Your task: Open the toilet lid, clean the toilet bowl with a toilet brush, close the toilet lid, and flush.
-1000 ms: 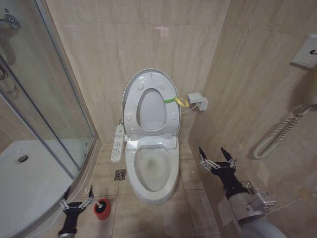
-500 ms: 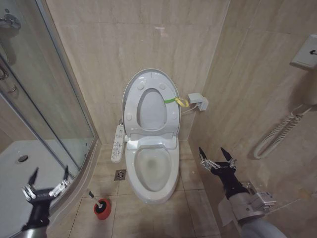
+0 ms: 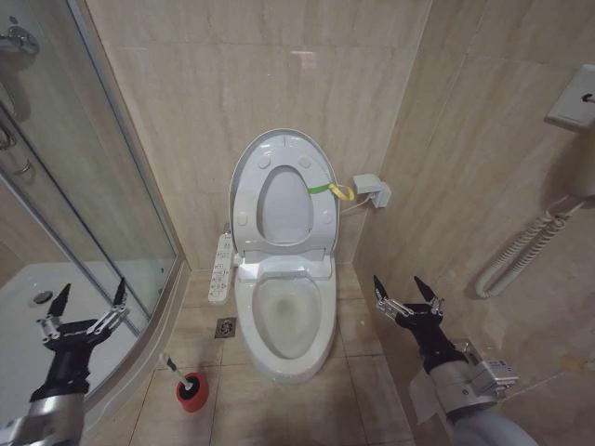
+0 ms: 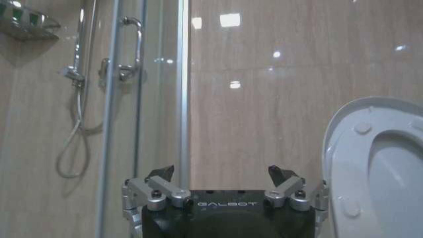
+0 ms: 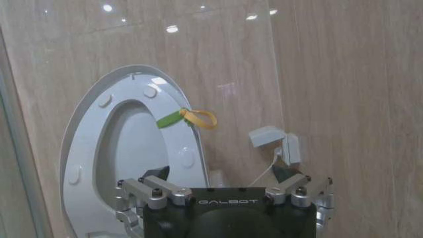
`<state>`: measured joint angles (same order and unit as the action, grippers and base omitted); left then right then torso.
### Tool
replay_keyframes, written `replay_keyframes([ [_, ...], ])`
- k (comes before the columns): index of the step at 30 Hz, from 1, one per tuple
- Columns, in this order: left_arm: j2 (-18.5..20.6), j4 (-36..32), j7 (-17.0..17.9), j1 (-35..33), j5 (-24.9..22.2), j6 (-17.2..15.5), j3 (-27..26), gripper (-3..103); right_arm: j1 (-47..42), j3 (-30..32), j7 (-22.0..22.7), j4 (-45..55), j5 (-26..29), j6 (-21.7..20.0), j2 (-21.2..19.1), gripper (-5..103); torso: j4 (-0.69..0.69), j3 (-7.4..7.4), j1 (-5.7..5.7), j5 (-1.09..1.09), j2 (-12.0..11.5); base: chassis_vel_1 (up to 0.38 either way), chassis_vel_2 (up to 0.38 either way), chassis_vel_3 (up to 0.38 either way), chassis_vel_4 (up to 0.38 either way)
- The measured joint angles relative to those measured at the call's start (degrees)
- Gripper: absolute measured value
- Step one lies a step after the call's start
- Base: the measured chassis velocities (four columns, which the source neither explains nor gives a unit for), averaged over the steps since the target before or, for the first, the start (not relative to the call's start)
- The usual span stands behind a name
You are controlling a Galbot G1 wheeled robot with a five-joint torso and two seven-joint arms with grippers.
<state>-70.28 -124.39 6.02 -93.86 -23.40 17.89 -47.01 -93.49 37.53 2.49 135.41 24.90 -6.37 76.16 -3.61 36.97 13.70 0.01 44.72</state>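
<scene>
The toilet lid (image 3: pixel 279 138) stands raised against the back wall, with the seat ring (image 3: pixel 246 212) folded up against it. Below them the toilet bowl (image 3: pixel 284 321) lies uncovered. The toilet brush (image 3: pixel 171 364) stands in its red cup holder (image 3: pixel 191 392) on the floor, left of the bowl. Up and to the left of the brush, by the shower glass, my left gripper (image 3: pixel 82 314) hangs open and holds nothing. My right gripper (image 3: pixel 407 294) hovers open to the right of the bowl. The right wrist view has that gripper (image 4: pixel 221 173) open beside the lid (image 4: pixel 332 153).
A curved glass shower enclosure (image 3: pixel 102 214) fills the left side. A white button panel (image 3: pixel 221 268) hangs at the bowl's left, above a floor drain (image 3: pixel 226 327). A small wall box (image 3: pixel 372 190) and a green-yellow strap (image 5: pixel 188 118) sit right of the lid. A corded handset (image 3: pixel 521 251) hangs on the right wall.
My left gripper has moved left and up, away from the red holder. The brush stays standing in the holder. The right arm has not moved.
</scene>
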Motion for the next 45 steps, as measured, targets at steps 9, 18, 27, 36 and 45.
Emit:
replay_keyframes([
  [9,-1.7,1.1,0.5,2.2,2.3,1.9,4.6,95,0.0,0.0,0.0,0.0,0.0,0.0,0.0,100,0.01,0.00,0.00,-0.02,0.0,0.000,0.000,0.000,0.000],
  [18,-4.0,-2.4,2.6,-2.5,7.7,2.8,7.6,93,0.0,0.0,0.0,0.0,0.0,0.0,0.0,100,0.01,0.00,0.00,0.00,0.0,0.000,0.000,0.000,0.000],
  [27,-6.5,-3.6,4.1,-6.6,8.4,3.8,7.6,93,0.0,0.0,0.0,0.0,0.0,0.0,0.0,100,0.01,0.00,0.00,0.00,0.0,0.000,0.000,0.000,0.000],
  [36,-10.3,-3.6,7.5,-10.0,10.8,1.6,10.1,94,0.0,0.0,0.0,0.0,0.0,0.0,0.0,100,0.01,0.00,0.00,-0.01,0.0,0.000,0.000,0.000,0.000],
  [45,-10.7,-5.6,6.4,-10.6,10.8,-1.5,9.8,96,0.0,0.0,0.0,0.0,0.0,0.0,0.0,100,0.00,0.00,0.00,0.00,0.0,0.000,0.000,0.000,0.000],
])
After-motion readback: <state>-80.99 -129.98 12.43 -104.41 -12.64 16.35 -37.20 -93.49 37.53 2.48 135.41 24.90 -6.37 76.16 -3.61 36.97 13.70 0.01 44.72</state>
